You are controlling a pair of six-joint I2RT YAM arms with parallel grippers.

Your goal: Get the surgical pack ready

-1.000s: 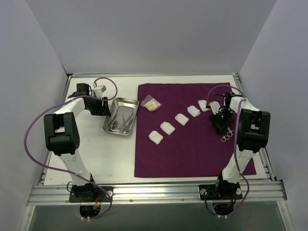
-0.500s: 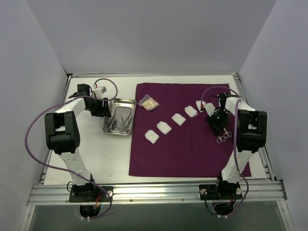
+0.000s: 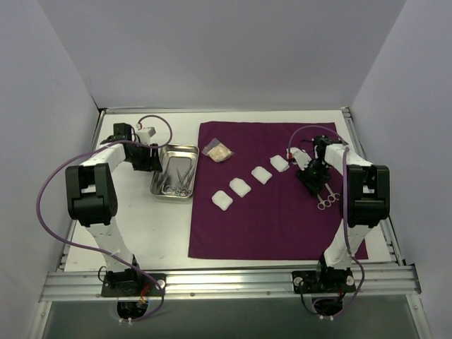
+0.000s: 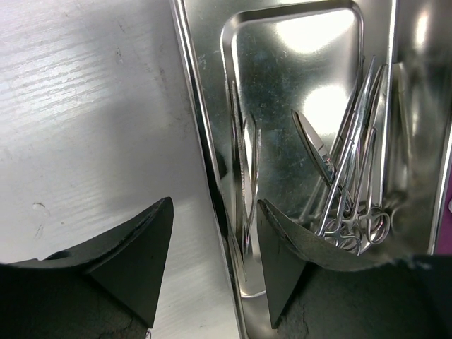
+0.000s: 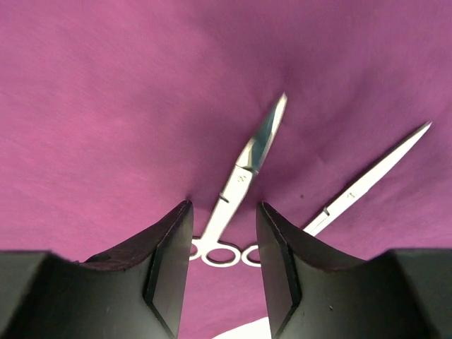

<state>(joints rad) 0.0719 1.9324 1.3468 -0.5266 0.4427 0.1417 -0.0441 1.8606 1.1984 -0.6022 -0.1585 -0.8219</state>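
Observation:
The dark purple cloth (image 3: pixel 275 212) lies flat on the table's right half. Several white gauze pads (image 3: pixel 241 186) sit in a diagonal row on it. The steel tray (image 3: pixel 157 185) stands just left of the cloth and holds several scissor-like instruments (image 4: pixel 353 191). My left gripper (image 3: pixel 152 159) is open, its fingers astride the tray's left rim (image 4: pixel 198 127). My right gripper (image 3: pixel 312 176) is open and low on the cloth (image 5: pixel 106 106), its fingers either side of a pair of scissors (image 5: pixel 244 173). A second instrument (image 5: pixel 367 180) lies beside them.
A small clear packet (image 3: pixel 217 151) lies at the cloth's far left corner. White walls enclose the table on the left, back and right. A metal rail (image 3: pixel 226 282) runs along the near edge. A gauze pad (image 5: pixel 247 330) shows under the right wrist.
The cloth has slid left with the gauze pads and scissors on it, its left edge now close to the tray. My right gripper moved left with it. The left gripper stayed put.

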